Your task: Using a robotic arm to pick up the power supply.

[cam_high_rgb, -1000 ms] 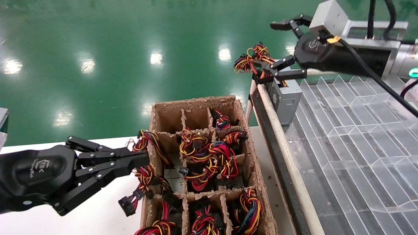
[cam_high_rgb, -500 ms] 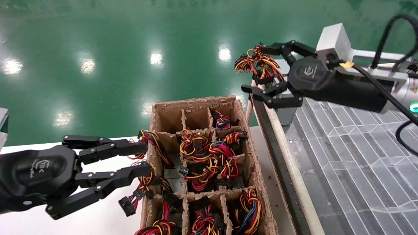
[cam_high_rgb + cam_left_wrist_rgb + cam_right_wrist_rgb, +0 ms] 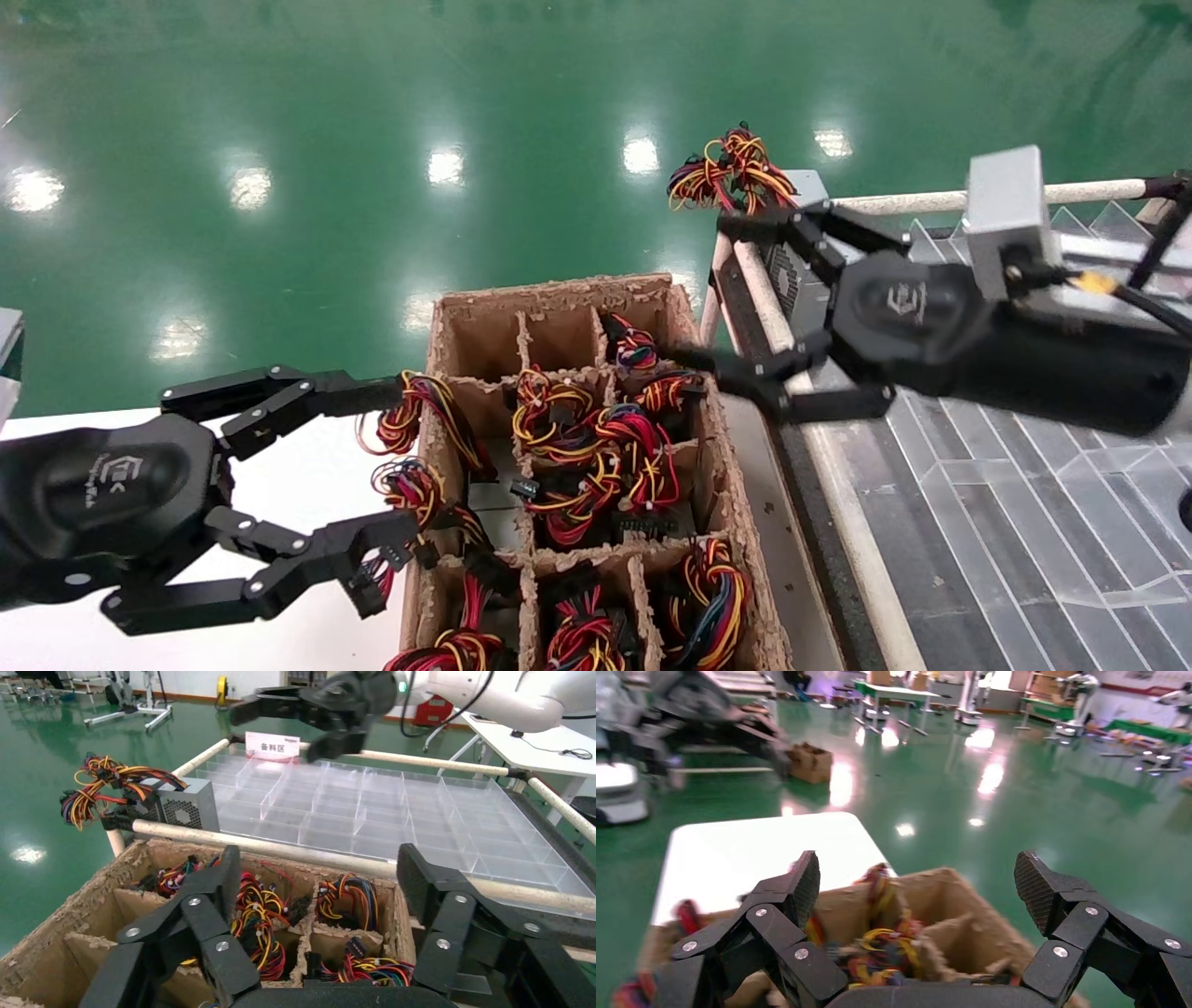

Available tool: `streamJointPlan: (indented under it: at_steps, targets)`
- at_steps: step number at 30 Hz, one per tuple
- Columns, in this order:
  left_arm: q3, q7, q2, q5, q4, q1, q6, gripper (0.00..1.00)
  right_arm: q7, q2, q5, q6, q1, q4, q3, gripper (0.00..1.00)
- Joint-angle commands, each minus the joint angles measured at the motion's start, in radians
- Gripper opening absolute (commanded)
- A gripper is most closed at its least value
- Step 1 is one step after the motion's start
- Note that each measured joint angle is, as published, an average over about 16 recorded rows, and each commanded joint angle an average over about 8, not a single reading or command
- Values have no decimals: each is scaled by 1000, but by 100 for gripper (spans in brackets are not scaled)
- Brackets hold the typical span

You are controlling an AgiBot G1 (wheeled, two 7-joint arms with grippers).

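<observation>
A grey power supply (image 3: 790,272) stands at the far left corner of the clear tray, its wire bundle (image 3: 731,175) hanging over the edge; it also shows in the left wrist view (image 3: 184,804). My right gripper (image 3: 715,294) hangs open just in front of it, over the far right corner of the brown carton (image 3: 559,298), holding nothing. Several more wire bundles fill the carton's cells (image 3: 596,447). My left gripper (image 3: 391,461) is wide open at the carton's left wall, around loose wires hanging outside it (image 3: 410,485). Nothing sits between its fingers (image 3: 320,874).
The clear partitioned tray (image 3: 1006,391) lies to the right behind a pale rail (image 3: 819,447). The carton stands on a white table (image 3: 279,634). Green floor lies beyond. The carton's two far left cells (image 3: 521,340) hold nothing.
My right gripper has left the power supply at the tray and swung across toward the carton, still open. My left gripper has opened from nearly shut to wide.
</observation>
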Motion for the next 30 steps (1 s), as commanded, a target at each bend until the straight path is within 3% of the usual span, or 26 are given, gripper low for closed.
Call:
streamJointPlan:
  at_steps: [1,18,30]
  targets:
    - [0,0,0,0,0,0,0,100,30,14,7,-10,-34,43,23,100]
    - [0,0,0,0,0,0,0,100,259,122,63,-87,-295,373,203,100]
    - [0,0,0,0,0,0,0,100,270,131,69,-93,-314,397,217,100]
